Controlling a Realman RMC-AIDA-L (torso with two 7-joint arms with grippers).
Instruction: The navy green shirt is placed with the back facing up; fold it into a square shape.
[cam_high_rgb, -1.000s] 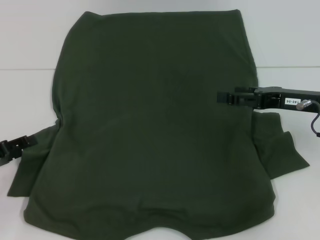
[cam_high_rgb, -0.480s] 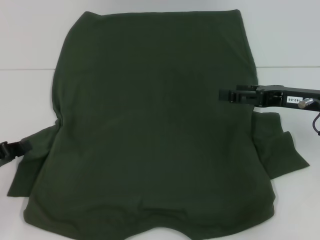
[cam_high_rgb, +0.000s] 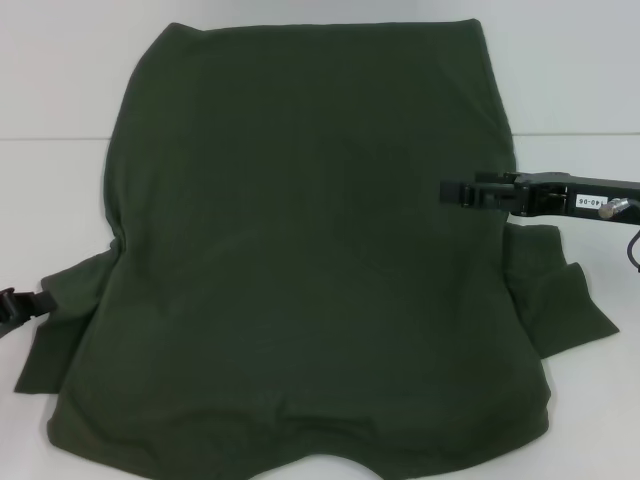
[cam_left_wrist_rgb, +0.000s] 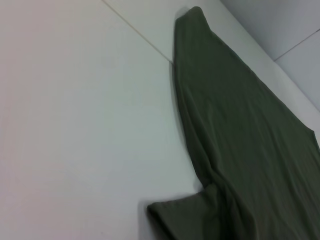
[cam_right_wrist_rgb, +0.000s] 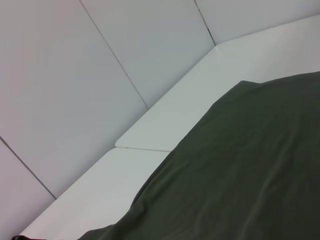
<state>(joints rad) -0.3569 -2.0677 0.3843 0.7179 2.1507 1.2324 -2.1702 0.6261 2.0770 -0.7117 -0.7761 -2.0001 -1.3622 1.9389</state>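
Observation:
The navy green shirt (cam_high_rgb: 300, 250) lies spread flat on the white table (cam_high_rgb: 60, 90), plain back up, its hem toward the far side. Both short sleeves stick out near the front, the left sleeve (cam_high_rgb: 60, 335) and the right sleeve (cam_high_rgb: 560, 300). My right gripper (cam_high_rgb: 458, 190) hovers over the shirt's right side edge, its arm reaching in from the right. Only the tip of my left gripper (cam_high_rgb: 14, 305) shows at the left frame edge, beside the left sleeve. The left wrist view looks along the shirt (cam_left_wrist_rgb: 240, 130), and the right wrist view shows its cloth (cam_right_wrist_rgb: 240, 175).
The white table has a seam line (cam_high_rgb: 570, 135) running across it. Pale wall panels (cam_right_wrist_rgb: 100, 75) rise behind the table's far edge. Bare tabletop (cam_left_wrist_rgb: 75, 125) lies left of the shirt.
My left gripper has drawn back slightly to the left, to the edge of the left sleeve. My right gripper has shifted slightly to the right. The shirt has not moved.

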